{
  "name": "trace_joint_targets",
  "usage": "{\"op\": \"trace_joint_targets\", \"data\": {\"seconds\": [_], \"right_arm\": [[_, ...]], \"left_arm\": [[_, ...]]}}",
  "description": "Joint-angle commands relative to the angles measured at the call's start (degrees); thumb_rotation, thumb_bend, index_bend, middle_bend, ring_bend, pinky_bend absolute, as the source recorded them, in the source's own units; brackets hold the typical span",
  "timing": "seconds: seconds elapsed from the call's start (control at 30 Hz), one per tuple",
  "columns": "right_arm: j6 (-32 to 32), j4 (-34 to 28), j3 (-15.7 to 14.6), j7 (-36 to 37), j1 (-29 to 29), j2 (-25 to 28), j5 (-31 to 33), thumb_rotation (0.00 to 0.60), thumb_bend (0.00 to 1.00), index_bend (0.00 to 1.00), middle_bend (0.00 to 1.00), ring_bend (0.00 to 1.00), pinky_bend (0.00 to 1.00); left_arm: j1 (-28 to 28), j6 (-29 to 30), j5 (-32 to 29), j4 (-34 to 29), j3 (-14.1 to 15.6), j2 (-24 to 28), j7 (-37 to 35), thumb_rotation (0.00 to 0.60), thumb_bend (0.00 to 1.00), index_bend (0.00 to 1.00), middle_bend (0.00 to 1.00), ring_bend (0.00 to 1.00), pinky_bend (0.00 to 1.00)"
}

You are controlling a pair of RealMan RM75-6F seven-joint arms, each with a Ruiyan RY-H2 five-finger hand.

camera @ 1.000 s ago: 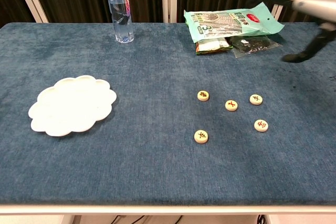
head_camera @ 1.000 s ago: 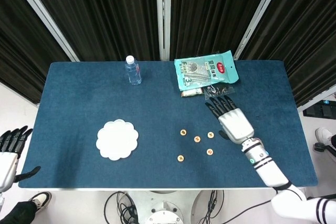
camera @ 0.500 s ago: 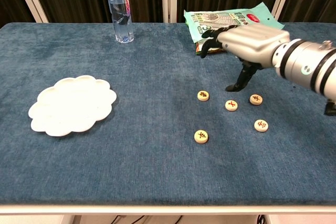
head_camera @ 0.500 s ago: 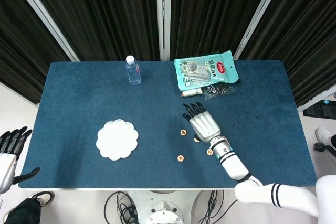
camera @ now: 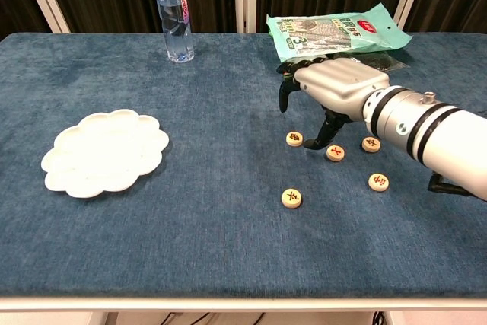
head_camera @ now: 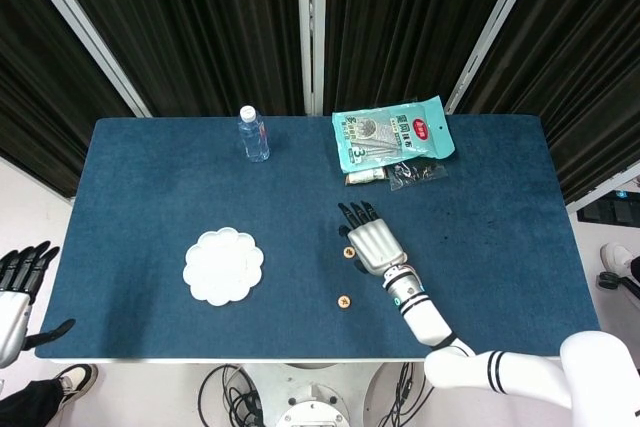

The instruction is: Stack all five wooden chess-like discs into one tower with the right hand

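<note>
Five small round wooden discs lie apart on the blue table (camera: 190, 249): disc (camera: 294, 138), disc (camera: 335, 153), disc (camera: 370, 144), disc (camera: 378, 181) and disc (camera: 291, 198). In the head view only the disc (head_camera: 348, 253) and the disc (head_camera: 343, 301) show; my arm covers the rest. My right hand (camera: 329, 87) (head_camera: 368, 237) hovers low over the far discs, fingers spread and holding nothing. Its thumb (camera: 318, 139) points down between the two left far discs. My left hand (head_camera: 15, 287) hangs off the table's near left corner, fingers apart and empty.
A white flower-shaped plate (camera: 104, 150) lies at the left. A water bottle (camera: 174, 14) stands at the back. A green snack bag (camera: 335, 32) and small packets (head_camera: 418, 173) lie at the back right, just behind my right hand.
My right hand has swept left from the table's right side, come down over the discs, and its thumb now reaches between two of them. The discs have not moved.
</note>
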Motion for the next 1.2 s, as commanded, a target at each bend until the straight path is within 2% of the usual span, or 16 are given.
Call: {"op": "trace_joint_targets", "data": {"seconds": [0.03, 0.13, 0.27, 0.47, 0.73, 1.2], "right_arm": [[0.02, 1.42, -0.13, -0.05, 0.44, -1.15, 0.74, 0.600, 0.17, 0.37, 0.02, 0.00, 0.00], [-0.24, 2.38, -0.10, -0.06, 0.80, -1.81, 1.33, 0.600, 0.22, 0.37, 0.02, 0.00, 0.00], [-0.50, 3.03, -0.27, 0.06, 1.08, -2.22, 1.71, 0.600, 0.22, 0.39, 0.02, 0.00, 0.00], [-0.90, 3.72, -0.89, -0.50, 1.59, -2.40, 1.86, 0.600, 0.30, 0.40, 0.02, 0.00, 0.00], [-1.03, 4.00, -1.09, -0.54, 1.79, -2.82, 2.91, 0.600, 0.30, 0.41, 0.02, 0.00, 0.00], [0.13, 4.41, -1.39, -0.70, 1.80, -3.16, 2.92, 0.600, 0.31, 0.52, 0.03, 0.00, 0.00]], "left_arm": [[0.02, 0.02, 0.00, 0.09, -0.01, 0.03, -0.20, 0.600, 0.00, 0.06, 0.00, 0.00, 0.00], [-0.05, -0.14, -0.06, 0.19, -0.02, 0.08, -0.44, 0.600, 0.00, 0.06, 0.00, 0.00, 0.00], [-0.02, 0.03, -0.02, 0.32, -0.09, 0.10, -0.71, 0.600, 0.00, 0.06, 0.00, 0.00, 0.00], [-0.04, -0.04, -0.15, 0.44, -0.15, 0.15, -0.97, 0.600, 0.00, 0.06, 0.00, 0.00, 0.00], [-0.02, -0.06, -0.18, 0.47, -0.17, 0.14, -1.08, 0.600, 0.00, 0.06, 0.00, 0.00, 0.00], [-0.05, -0.15, -0.16, 0.67, -0.15, 0.18, -1.46, 0.600, 0.00, 0.06, 0.00, 0.00, 0.00]]}}
